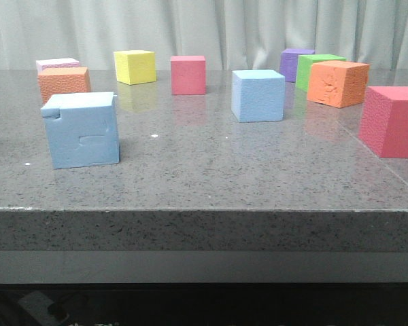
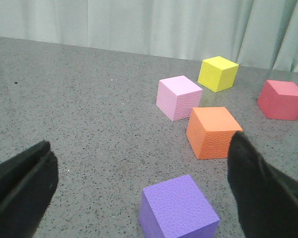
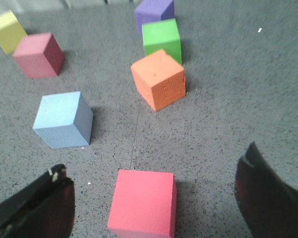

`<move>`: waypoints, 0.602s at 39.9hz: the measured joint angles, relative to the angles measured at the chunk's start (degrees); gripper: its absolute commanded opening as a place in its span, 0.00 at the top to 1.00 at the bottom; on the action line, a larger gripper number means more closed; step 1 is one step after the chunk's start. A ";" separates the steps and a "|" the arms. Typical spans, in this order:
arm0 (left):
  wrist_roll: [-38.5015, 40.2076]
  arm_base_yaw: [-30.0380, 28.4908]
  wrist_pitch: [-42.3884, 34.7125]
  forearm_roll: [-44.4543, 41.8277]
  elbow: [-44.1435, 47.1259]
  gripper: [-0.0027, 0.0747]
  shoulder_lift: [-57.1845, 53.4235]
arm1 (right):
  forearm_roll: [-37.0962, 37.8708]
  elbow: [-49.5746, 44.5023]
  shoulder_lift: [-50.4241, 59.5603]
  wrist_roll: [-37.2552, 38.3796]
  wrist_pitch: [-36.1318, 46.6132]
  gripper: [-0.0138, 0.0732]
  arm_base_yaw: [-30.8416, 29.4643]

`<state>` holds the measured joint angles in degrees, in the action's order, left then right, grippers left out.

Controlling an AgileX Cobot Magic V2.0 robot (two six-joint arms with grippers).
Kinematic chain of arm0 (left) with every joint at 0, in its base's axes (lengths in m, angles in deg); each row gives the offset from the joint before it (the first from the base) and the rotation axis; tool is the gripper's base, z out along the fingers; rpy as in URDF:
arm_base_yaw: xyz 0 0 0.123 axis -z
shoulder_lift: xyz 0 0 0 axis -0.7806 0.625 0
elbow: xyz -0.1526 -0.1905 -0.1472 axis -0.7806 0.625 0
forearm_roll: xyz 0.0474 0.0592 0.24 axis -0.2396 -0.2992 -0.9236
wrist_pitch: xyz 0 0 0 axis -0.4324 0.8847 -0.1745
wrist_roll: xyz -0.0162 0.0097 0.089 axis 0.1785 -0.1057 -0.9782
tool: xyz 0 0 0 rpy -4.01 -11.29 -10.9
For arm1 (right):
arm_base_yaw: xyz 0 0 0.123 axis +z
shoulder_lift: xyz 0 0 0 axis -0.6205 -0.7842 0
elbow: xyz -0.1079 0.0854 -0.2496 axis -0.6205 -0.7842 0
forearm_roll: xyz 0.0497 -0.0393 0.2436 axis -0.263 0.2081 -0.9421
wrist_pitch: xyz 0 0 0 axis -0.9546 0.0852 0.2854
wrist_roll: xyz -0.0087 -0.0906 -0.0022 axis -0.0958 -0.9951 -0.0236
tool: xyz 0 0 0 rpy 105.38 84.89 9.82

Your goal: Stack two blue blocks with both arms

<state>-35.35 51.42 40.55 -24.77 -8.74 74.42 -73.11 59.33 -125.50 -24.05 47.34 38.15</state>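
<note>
1. Your notched blue block (image 1: 81, 130) sits near the front left of the grey stone table (image 1: 211, 170), its chipped corner and rectangular dent facing the front camera. It stands flat and touches nothing.
2. Your plain blue block (image 1: 258, 95) stands farther back and toward the right, well apart from the notched one; you also see it from the right wrist (image 3: 63, 120). The two blocks rest on the table, not stacked.
3. Your left gripper (image 2: 139, 191) has its jaws spread wide, with nothing between them but the table and a purple cube (image 2: 178, 208) that lies near the fingers, touching neither as far as you can see.
4. Your right gripper (image 3: 154, 198) is likewise released and holds nothing; a pink-red cube (image 3: 143, 202) lies between its fingers without touching them.
5. Neither arm shows in the front view.
6. Around the notched block, look behind it for an orange cube (image 1: 64, 83) with a pale pink cube (image 1: 57, 64) just beyond, then a yellow cube (image 1: 134, 66) and a red cube (image 1: 188, 75) farther back.
7. Beyond the plain block on the right you find a second purple cube (image 1: 296, 64), a green cube (image 1: 318, 69) and a worn orange cube (image 1: 338, 83) clustered close together.
8. A pale curtain (image 1: 204, 30) hangs behind the table.
</note>
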 measured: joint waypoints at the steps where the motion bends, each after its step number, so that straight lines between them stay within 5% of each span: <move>1: 0.00 0.00 0.00 0.00 0.00 0.10 0.00 | 0.00 1.07 -1.74 0.00 -0.89 0.08 0.00; 14: 0.00 0.00 0.00 0.00 0.00 0.10 0.00 | 0.00 18.41 -20.28 0.64 -8.92 0.08 6.16; 24: 0.00 0.00 0.00 0.00 0.00 0.10 0.00 | 6.24 33.68 -34.42 8.78 -17.19 0.08 15.47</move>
<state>-35.35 51.42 40.55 -24.77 -8.74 74.42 -66.87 93.01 -159.92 -15.27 30.15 53.62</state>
